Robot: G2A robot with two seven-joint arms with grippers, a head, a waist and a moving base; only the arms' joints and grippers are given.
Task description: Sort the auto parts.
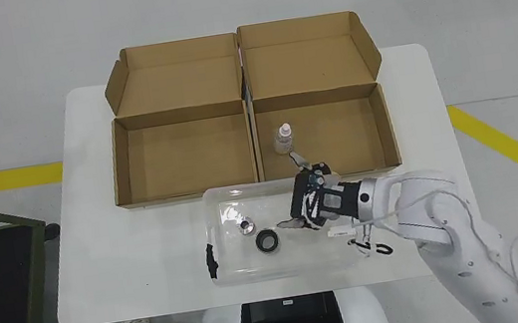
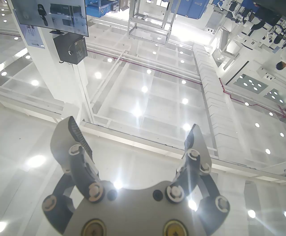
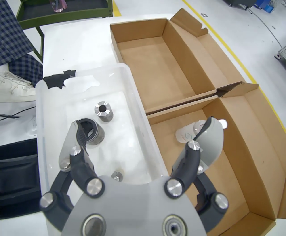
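floor (image 1: 2, 59): grey and smooth, spreading out on all sides of the table
yellow lines (image 1: 0, 180): running across the floor on one side, angling off diagonally on the other
table (image 1: 100, 246): white, rounded corners, standing mid-floor
green cart (image 3: 78, 7): dark shelf in a green frame, sitting just beside the table
ceiling (image 2: 156, 100): white grid of beams and panels, showing in the left wrist view
lights (image 2: 144, 89): round spots, glaring in rows
pillar (image 2: 44, 73): white, rising to the ceiling
screen (image 2: 51, 15): hanging on the pillar, showing pictures
black box (image 2: 72, 50): sitting just above the screen
metal frame (image 2: 149, 24): standing on the floor
red pipe (image 2: 145, 66): running along the ceiling beams
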